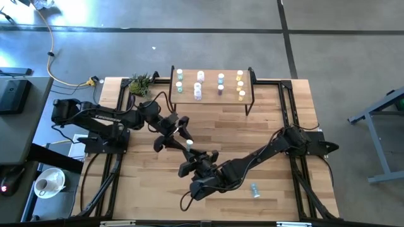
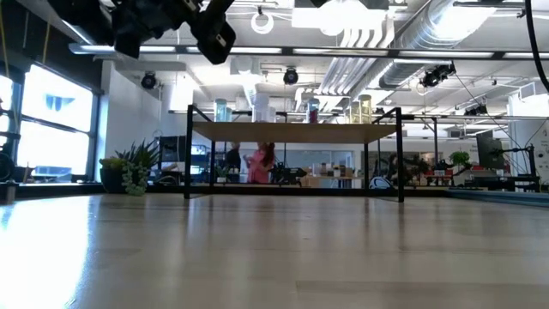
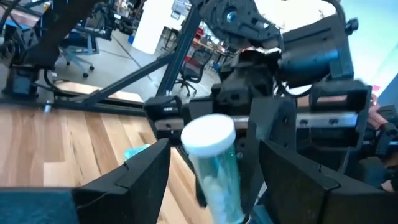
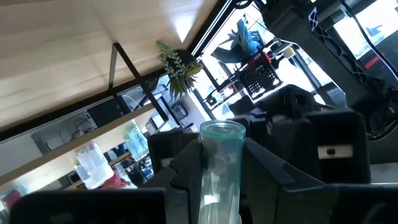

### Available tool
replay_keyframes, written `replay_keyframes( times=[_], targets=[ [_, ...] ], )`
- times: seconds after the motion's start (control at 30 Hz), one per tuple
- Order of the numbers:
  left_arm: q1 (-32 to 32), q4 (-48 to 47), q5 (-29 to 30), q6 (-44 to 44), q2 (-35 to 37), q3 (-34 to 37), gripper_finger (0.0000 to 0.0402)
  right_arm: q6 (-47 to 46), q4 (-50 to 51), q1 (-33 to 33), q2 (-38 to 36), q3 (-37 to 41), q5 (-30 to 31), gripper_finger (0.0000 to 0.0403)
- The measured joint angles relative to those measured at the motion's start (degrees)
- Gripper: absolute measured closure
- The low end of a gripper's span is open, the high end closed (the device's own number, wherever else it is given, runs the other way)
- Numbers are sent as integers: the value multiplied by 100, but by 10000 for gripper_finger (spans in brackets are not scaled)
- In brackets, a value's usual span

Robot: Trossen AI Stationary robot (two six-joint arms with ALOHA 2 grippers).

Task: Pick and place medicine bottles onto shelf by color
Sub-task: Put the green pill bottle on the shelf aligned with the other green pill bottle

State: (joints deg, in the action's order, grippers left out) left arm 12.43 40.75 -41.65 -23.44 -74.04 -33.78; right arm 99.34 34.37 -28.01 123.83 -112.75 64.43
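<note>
Shelf (image 1: 212, 98) carrying about ten capped bottles (image 1: 198, 76) in colour columns, right end effector (image 1: 190, 156) clamped on a teal bottle (image 3: 219, 165) (white cap), left end effector (image 1: 178, 131) spread wide around it, one bottle lying (image 1: 254, 190) on worktop (image 1: 151, 183)

One camera looks straight down, one sits at tabletop level; both see the shelf (image 1: 211, 94); wrist cameras look close.

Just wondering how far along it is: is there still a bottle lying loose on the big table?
Yes, one small bluish bottle lies on the table, near the right arm, away from the shelf.
</note>
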Motion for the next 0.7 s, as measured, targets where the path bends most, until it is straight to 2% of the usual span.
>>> replay_keyframes(
  times=[0.2, 0.37, 0.57, 0.7],
  targets=[
    [-2, -81, -20, -34, 2, -90, 167, 118, -95, 66, 0, 0, -18, 324],
    [-2, -246, -338, -35, 2, -92, 167, 172, -262, 162, 0, 0, -6, 324],
    [65, -178, -448, -19, 5, -92, 168, 280, -319, 177, 0, -2, -62, 324],
    [153, -179, -644, -42, 15, -92, 182, 289, -458, 127, 0, -2, -69, 324]
  ],
)
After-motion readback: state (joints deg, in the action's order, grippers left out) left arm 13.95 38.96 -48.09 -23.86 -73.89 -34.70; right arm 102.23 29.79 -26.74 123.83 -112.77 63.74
